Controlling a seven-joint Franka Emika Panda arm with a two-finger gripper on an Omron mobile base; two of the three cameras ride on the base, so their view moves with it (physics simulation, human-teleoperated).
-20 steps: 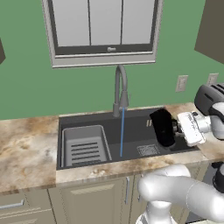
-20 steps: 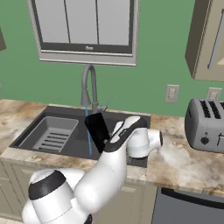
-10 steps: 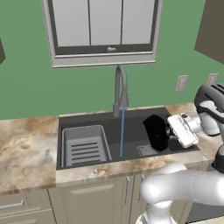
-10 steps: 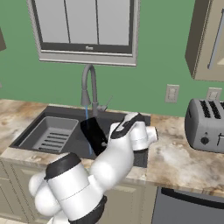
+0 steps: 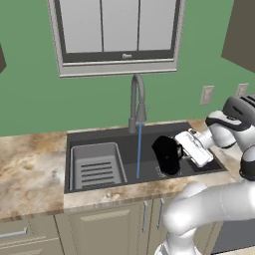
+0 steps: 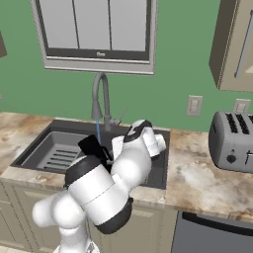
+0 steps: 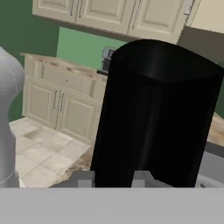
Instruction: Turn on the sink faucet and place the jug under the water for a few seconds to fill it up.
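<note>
Since a moment ago the jug point(image 5: 167, 154) has slid closer to the water point(image 5: 139, 151) and dropped lower into the sink point(image 5: 87, 137). From the left base view it now sits just beside the blue stream, at about 3 o'clock from it, but not under it yet. The faucet point(image 5: 137, 102) is on, and the water falls straight down at 6 o'clock from the spout into the sink.

I think the arm holds the jug low and near the stream so it only needs a small push toward 9 o'clock to catch the water. The jug looks tipped a bit to the side. It may need to stand up straight, or the water will not stay in.

The claw point(image 5: 180, 151) is partly open and pinches the jug at its side. In the hand view the black jug point(image 7: 155, 113) is very close in front, with the two small tips point(image 7: 85, 178) touching its bottom edge. I cannot tell if they grip the handle or the wall.

The tray point(image 5: 96, 167) lies in the sink at 9 o'clock from the stream. A toaster point(image 6: 234, 140) stands on the counter point(image 6: 202, 173), well apart at 3 o'clock.
</note>
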